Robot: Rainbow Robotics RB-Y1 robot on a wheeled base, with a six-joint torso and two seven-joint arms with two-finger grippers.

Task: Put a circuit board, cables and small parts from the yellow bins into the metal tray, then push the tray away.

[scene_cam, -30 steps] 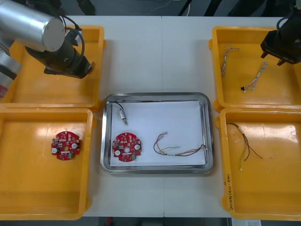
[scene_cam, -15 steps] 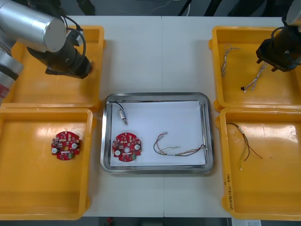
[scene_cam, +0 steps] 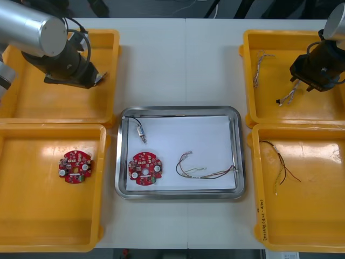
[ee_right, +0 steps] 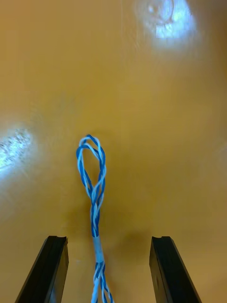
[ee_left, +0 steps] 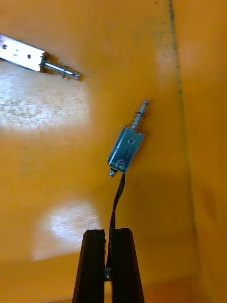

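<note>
Over the far right yellow bin (scene_cam: 253, 116) my right gripper (scene_cam: 308, 82) hovers above a twisted blue and white cable (scene_cam: 287, 96). In the right wrist view that gripper (ee_right: 109, 239) is open, with the cable's loop (ee_right: 92, 182) lying just beyond its fingertips on the bin floor. My left gripper (scene_cam: 98, 79) is inside the far left bin (scene_cam: 110, 116). In the left wrist view it (ee_left: 109, 232) is shut on the black wire of a small metal part (ee_left: 126, 149). The metal tray (scene_cam: 178, 110) holds a red circuit board (scene_cam: 145, 168), a small metal part (scene_cam: 140, 131) and a red and yellow cable (scene_cam: 202, 170).
A second small metal part (ee_left: 27, 55) lies farther off in the far left bin. Another circuit board (scene_cam: 76, 166) sits in the near left bin. Another twisted cable (scene_cam: 260, 63) lies in the far right bin, and a black and yellow cable (scene_cam: 278, 161) in the near right bin.
My right gripper has moved mainly down, over the twisted cable. The left arm has shifted slightly left and away inside its bin.
</note>
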